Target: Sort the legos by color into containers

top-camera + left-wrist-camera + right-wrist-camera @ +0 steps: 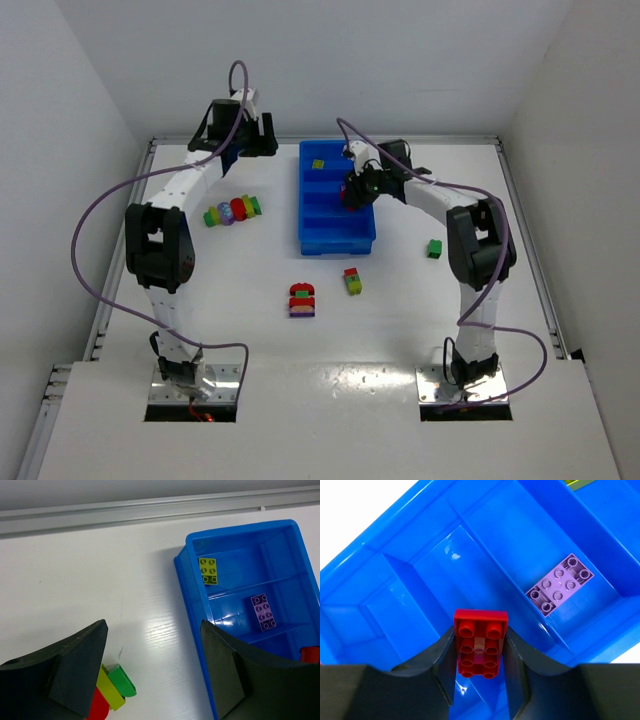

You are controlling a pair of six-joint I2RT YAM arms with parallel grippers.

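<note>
Red brick (480, 630) is clamped between the nearly closed jaws of the right gripper (480, 650), over the blue tray (435, 550), next to the compartment where 1 purple brick (560, 585) lies. The left gripper (152, 640) is held wide open and empty, left of the tray. A yellow-green brick (208, 570) is seen in the end compartment. Only the top view shows all 3 clusters (232, 211) and 1 green brick (434, 247), spread on the white table (400, 330) enclosed by white walls (60, 90).
</note>
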